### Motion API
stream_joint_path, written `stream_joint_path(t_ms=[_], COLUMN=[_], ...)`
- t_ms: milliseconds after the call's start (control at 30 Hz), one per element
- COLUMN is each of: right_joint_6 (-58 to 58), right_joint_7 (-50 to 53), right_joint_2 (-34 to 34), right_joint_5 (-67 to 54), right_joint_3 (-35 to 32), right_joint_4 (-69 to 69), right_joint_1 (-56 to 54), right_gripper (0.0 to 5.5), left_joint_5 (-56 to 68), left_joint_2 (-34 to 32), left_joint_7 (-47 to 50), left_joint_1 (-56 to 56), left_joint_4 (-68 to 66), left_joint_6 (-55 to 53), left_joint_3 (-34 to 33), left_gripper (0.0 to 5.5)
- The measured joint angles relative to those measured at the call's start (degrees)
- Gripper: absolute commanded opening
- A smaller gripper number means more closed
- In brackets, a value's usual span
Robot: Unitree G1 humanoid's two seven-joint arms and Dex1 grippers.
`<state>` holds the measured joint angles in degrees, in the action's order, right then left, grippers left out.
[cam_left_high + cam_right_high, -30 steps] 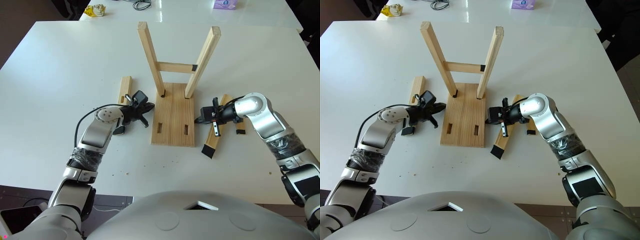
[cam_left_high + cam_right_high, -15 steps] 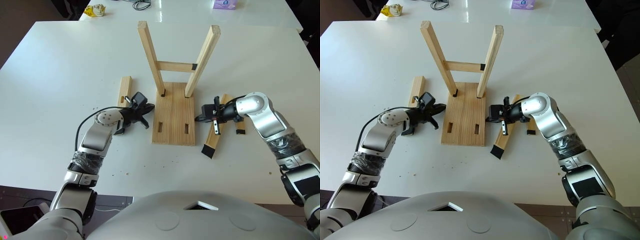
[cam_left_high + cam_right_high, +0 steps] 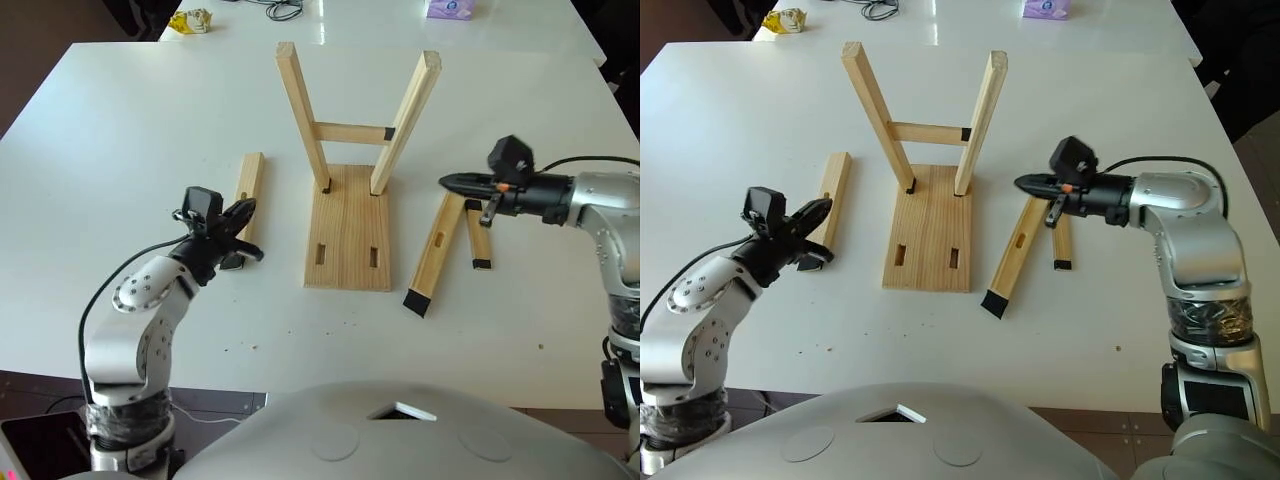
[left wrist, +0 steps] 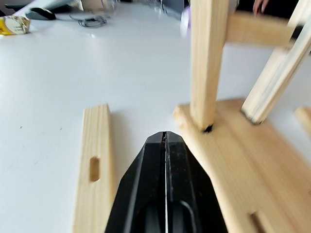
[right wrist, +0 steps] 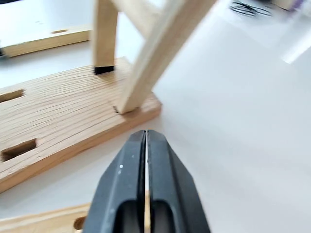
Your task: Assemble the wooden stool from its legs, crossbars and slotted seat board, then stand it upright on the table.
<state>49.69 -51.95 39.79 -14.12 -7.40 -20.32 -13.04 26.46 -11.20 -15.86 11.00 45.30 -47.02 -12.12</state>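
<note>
Left eye view, centre of frame: a flat rectangular pale wooden seat board (image 3: 347,228) lies slot face up on the white table (image 3: 120,120). Two square pale wooden legs (image 3: 302,115) stand in its far pair of slots, splaying apart toward the top of the frame and tied by a short wooden crossbar (image 3: 350,133). The stool sits upside down, probably so the legs can drop into the slots from above. The near pair of slots (image 3: 319,254) is unfilled. Left of the board, apart from it, a loose mortised wooden leg (image 3: 249,192) lies flat. Right of the board a second loose leg with a black foot cap (image 3: 432,252) lies slanted, with a short loose wooden bar (image 3: 479,238) just beside it. These parts look staged on either side within each arm's reach. The left gripper (image 4: 165,141) has its black fingers pressed together with nothing between them. It is raised above the table at left of centre, nose aimed at the gap between the mortised leg and the board. The right gripper (image 5: 146,137) is likewise closed tight and empty, at right of frame near the upper end of the slanted leg and pointing toward the board. Judgement: roughly half built. Either gripper's fingers must part before it can take a leg, and the second leg pair and bar are not yet joined or seated.
</note>
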Motion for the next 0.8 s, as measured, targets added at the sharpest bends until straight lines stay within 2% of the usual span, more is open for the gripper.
stream_joint_path(t_ms=[133,200,367,500,800], right_joint_6=[15.39,21.97,28.38,38.44,42.39], right_joint_7=[9.14,12.97,16.33,18.66,24.39], right_joint_2=[-1.78,-2.76,-3.08,-3.95,-9.10], right_joint_5=[-0.48,-0.46,-1.47,-3.07,-5.30], right_joint_3=[-2.02,-2.05,-2.20,-5.61,-6.89], right_joint_4=[-6.69,-10.06,-13.63,-14.52,-14.60], right_joint_1=[5.06,9.24,12.57,10.68,9.18], right_gripper=[1.15,1.47,2.24,2.83,2.83], left_joint_5=[0.82,0.68,1.42,2.46,3.85], left_joint_2=[10.80,13.96,15.14,15.08,14.86], left_joint_7=[11.62,15.99,19.66,21.97,23.31], left_joint_1=[-2.12,-3.30,-2.64,-0.85,0.50], left_joint_4=[5.00,6.11,6.86,8.02,7.04], left_joint_6=[-0.93,-0.77,0.92,3.00,5.35], left_joint_3=[2.69,3.10,1.26,0.42,1.18], left_gripper=[0.00,0.00,0.00,0.00,0.00])
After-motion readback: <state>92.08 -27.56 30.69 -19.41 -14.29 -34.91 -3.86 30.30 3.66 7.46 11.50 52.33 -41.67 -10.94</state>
